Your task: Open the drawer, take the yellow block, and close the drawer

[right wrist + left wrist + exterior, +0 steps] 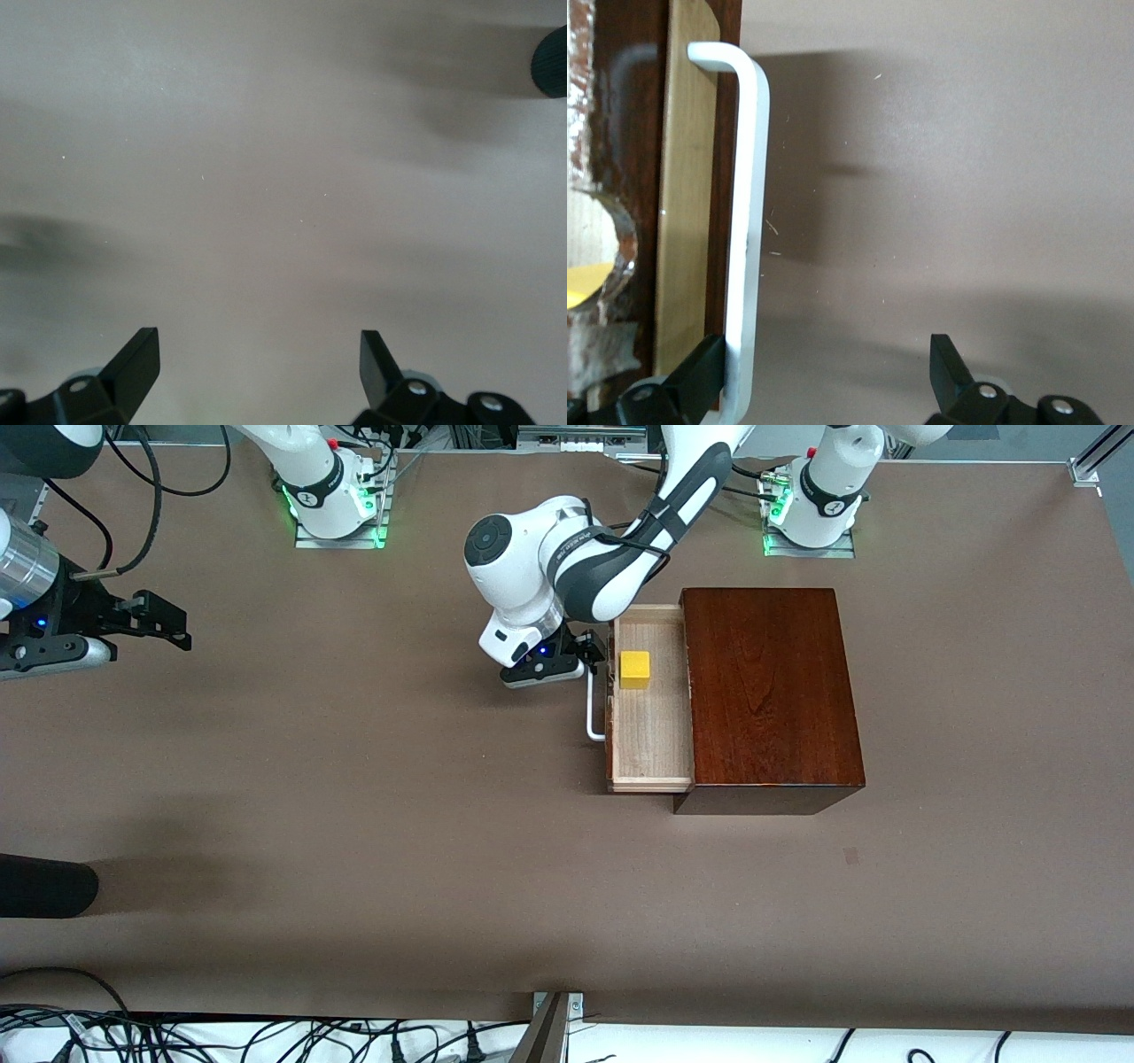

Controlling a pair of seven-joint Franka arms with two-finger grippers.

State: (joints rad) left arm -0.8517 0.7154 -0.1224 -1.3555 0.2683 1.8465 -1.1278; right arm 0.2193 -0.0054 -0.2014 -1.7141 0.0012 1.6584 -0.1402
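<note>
The dark reddish-brown wooden box (pixel 769 691) stands toward the left arm's end of the table. Its drawer (pixel 651 735) is pulled out, showing the pale interior. The yellow block (pixel 634 670) lies in the drawer, at the end nearer the robots. The white bar handle (pixel 594 713) also shows in the left wrist view (pixel 744 221). My left gripper (pixel 592 654) is open at the handle (pixel 824 372); one finger (pixel 700 376) is near the bar, the other stands well apart. My right gripper (pixel 173 624) is open and empty over bare table (pixel 259 363) at the right arm's end.
A black rounded object (pixel 44 886) lies at the table's edge at the right arm's end, nearer the front camera; it also shows in the right wrist view (pixel 554 60). Cables (pixel 266 1036) run along the front edge.
</note>
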